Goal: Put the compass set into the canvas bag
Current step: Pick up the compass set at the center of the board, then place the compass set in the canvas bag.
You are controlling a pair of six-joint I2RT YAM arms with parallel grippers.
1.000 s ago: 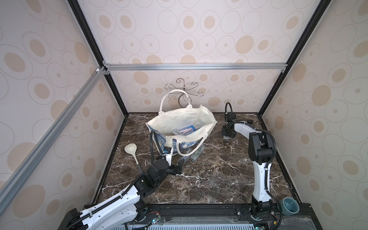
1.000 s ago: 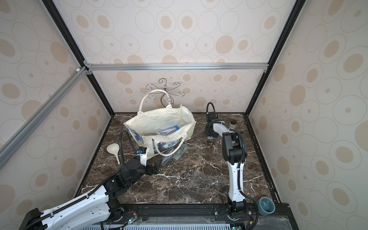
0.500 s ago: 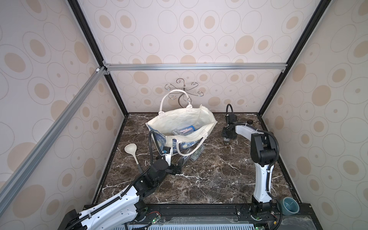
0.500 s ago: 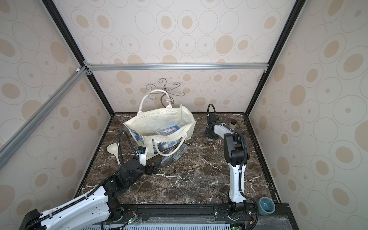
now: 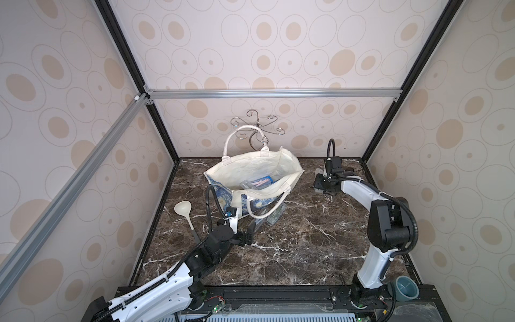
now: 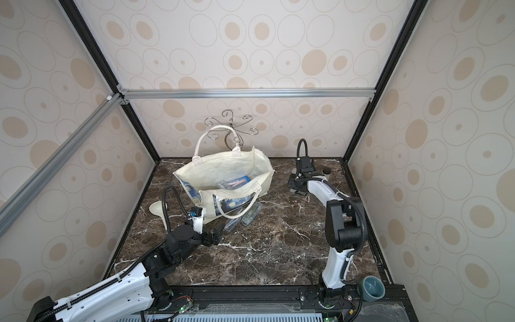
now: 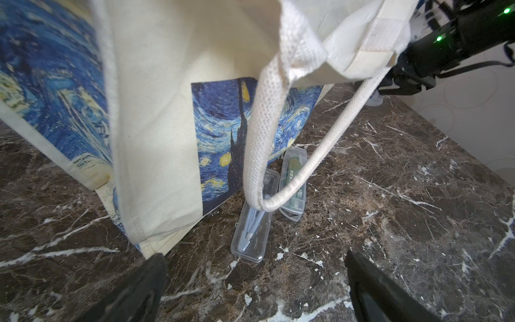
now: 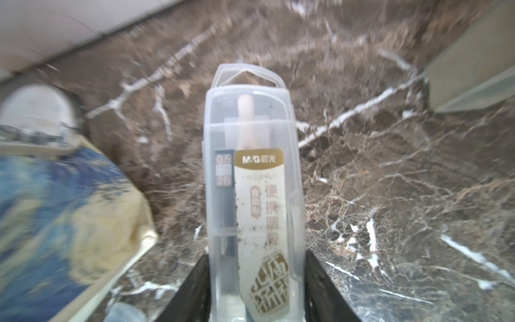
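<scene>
The canvas bag [image 5: 250, 167] stands open at the back middle, in both top views [image 6: 223, 170], with blue packs inside. My right gripper [image 5: 319, 185] is to the right of the bag, shut on a clear compass set case [image 8: 250, 167]; its black fingers [image 8: 315, 278] press on both of the case's sides. Two more clear compass cases [image 7: 255, 223] [image 7: 294, 178] lie on the marble under the bag's hanging handle [image 7: 262, 139]. My left gripper [image 7: 254, 255] is open, just short of the nearer case, with nothing between its fingers.
A cream ladle [image 5: 183, 208] lies left of the bag. A wire hook stand [image 5: 256, 131] rises behind it. A small black-capped bottle [image 6: 326, 171] sits behind the right arm, and a teal cup [image 5: 407, 288] is at the front right corner. Walls close three sides.
The right arm's elbow has drawn back toward the front while its gripper, still holding the case, stays beside the bag. The left arm has not moved.
</scene>
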